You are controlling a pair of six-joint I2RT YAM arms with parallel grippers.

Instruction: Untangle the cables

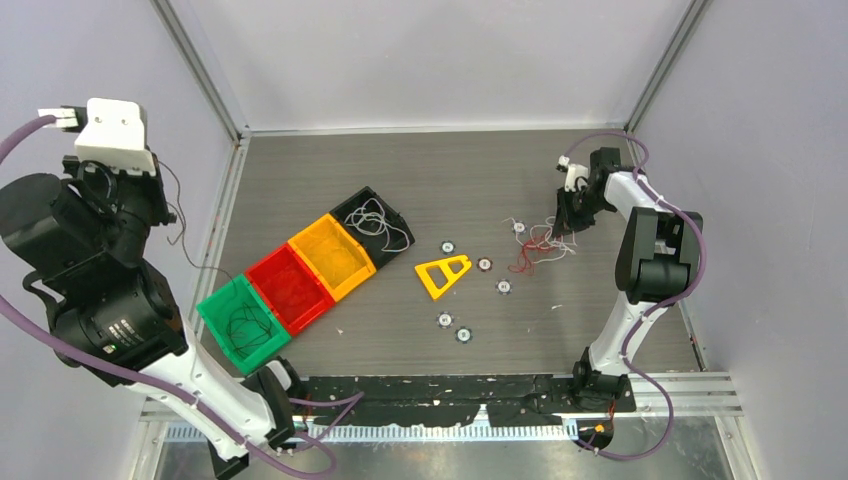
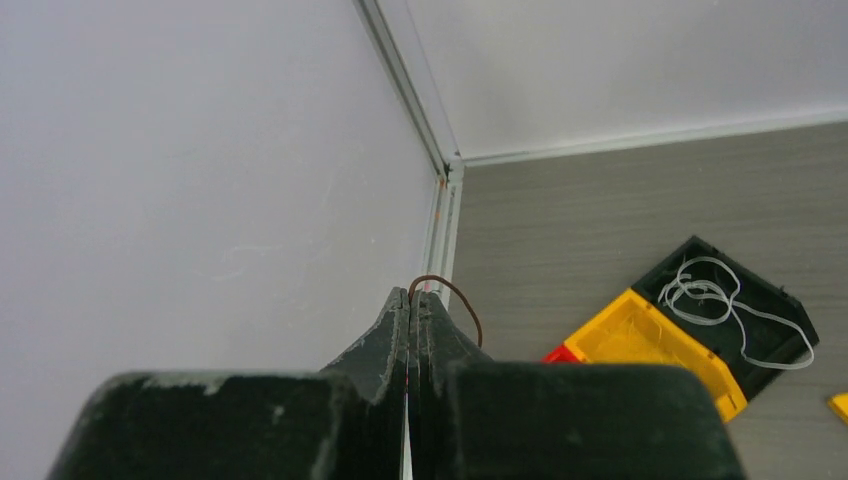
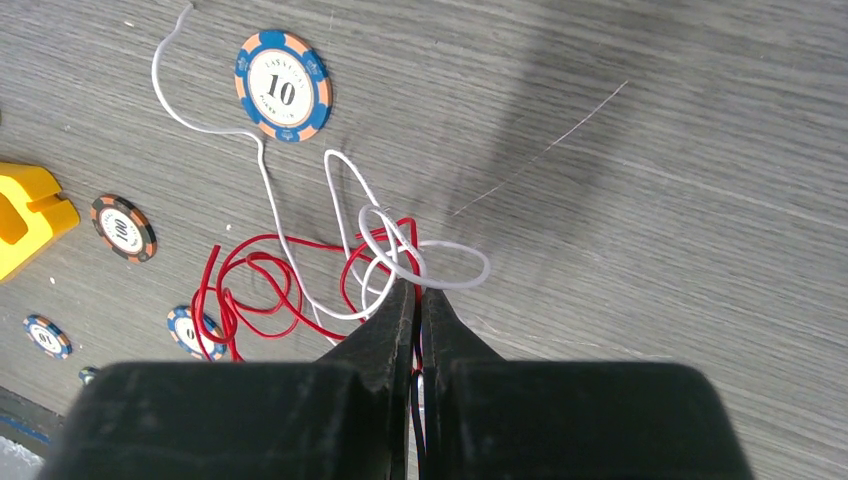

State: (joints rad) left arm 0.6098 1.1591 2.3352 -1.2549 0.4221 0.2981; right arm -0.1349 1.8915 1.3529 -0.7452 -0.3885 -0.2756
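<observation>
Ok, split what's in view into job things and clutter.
Job: red-white tangle at right fingers; brown wire in left fingers; white cable in black bin; black cable in green bin.
Lying about: poker chips, yellow triangle.

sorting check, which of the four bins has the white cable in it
The black bin, at the far end of the row beside the yellow bin; white cable loops show plainly against its dark floor.

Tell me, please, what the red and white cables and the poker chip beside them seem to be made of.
The red cable and white cable look like thin wire in smooth, slightly glossy plastic insulation, since they hold springy loops. The poker chip is probably moulded plastic or clay composite with a matte finish and a printed centre label.
</observation>
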